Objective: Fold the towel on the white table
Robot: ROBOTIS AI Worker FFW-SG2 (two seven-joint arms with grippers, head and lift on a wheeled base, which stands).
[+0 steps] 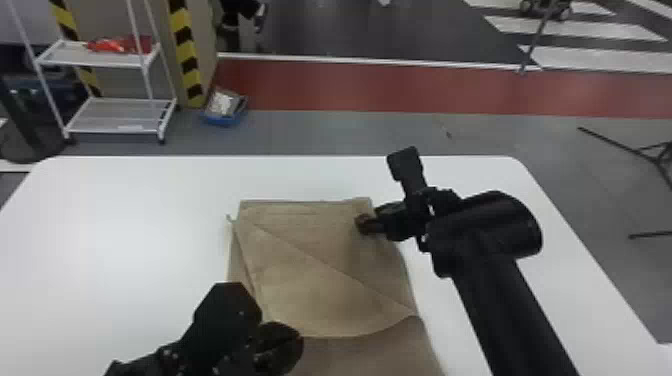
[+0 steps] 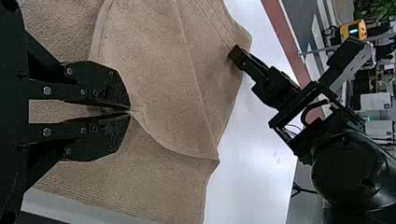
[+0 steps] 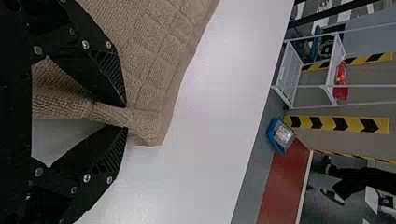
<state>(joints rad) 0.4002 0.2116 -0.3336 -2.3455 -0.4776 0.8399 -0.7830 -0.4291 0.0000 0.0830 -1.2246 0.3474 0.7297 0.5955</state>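
tan towel [image 1: 320,295], nubby, layered, diagonal line across top.

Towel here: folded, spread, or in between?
Partly folded. In the head view, the towel has an upper layer ending in a curved edge, with a lower layer showing toward the robot.

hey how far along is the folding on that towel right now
Still at the start. For now: a flap lies over the rest of the towel. In hand: the left end effector pinches the flap's curved edge; the right end effector grips near the far right corner. Left, probably: pull the towel open and spread it flat, then fold it.
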